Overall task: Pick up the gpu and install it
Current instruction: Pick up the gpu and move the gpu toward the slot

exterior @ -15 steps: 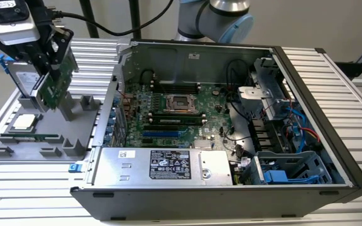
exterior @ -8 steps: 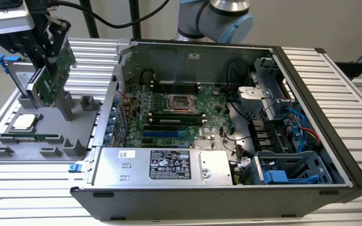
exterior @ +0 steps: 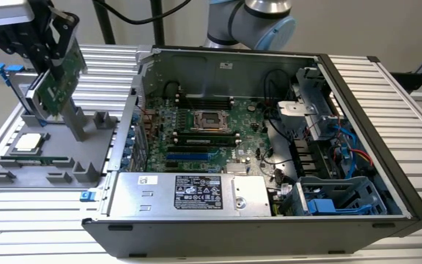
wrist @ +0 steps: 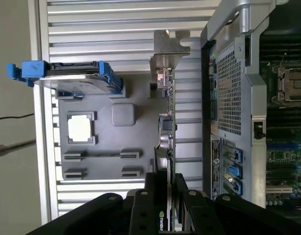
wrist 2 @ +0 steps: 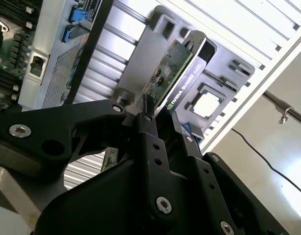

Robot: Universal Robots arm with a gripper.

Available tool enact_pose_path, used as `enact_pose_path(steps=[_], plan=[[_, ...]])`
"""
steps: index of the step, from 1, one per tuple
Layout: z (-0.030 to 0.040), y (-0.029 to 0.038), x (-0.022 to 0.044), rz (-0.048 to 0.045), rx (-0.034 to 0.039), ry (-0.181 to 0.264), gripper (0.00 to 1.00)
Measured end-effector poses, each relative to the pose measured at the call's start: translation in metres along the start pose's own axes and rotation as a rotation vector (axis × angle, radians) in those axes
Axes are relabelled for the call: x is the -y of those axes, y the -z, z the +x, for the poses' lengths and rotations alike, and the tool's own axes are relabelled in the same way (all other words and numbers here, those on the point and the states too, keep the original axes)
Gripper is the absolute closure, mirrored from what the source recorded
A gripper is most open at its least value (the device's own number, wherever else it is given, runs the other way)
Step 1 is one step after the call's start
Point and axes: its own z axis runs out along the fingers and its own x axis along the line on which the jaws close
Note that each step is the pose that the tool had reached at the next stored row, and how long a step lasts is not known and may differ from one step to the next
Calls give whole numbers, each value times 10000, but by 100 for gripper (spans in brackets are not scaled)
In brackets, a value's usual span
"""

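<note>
Gripper [exterior: 52,47] clamped on gpu [exterior: 53,88], fingers [wrist 2: 152,134] pressing both faces (card seen edge-on in both wrist views). Gpu upright, slightly tilted, over gray fixture [exterior: 28,177] at exterior view's left, outside open computer case [exterior: 233,242]. Around it: tall post [exterior: 75,124] just beside card, processor chip [exterior: 29,142], blue-railed hard drive [wrist: 72,81]. Case wall [wrist: 228,98] stands between card and motherboard [exterior: 196,137].

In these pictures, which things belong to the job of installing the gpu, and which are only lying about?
For the job: gpu, held in the gripper; open computer case.
Lying about: hard drive with blue rails; processor chip; gray tray holding them.
</note>
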Motion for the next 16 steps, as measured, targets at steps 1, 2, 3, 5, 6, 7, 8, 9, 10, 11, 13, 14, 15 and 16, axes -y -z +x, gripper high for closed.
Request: enact_pose_path(steps=[1, 2, 3, 5, 6, 7, 8, 9, 10, 11, 13, 14, 15, 16], plan=[[0, 16, 0, 0, 0, 0, 100], [0, 31, -1, 0, 0, 0, 100], [0, 46, -1, 0, 1, 1, 100], [0, 77, -1, -1, 1, 0, 100], [0, 92, -1, -1, 1, 0, 100], [0, 108, -2, 0, 0, 0, 100], [0, 124, -2, 0, 0, 1, 100], [0, 136, -2, 0, 0, 1, 100], [0, 148, -2, -1, 1, 0, 100], [0, 156, -2, -1, 1, 1, 100], [0, 165, -3, -1, 1, 1, 100], [0, 169, -3, -1, 1, 0, 100], [0, 172, -3, -1, 1, 0, 100], [0, 176, -3, -1, 0, 1, 100]])
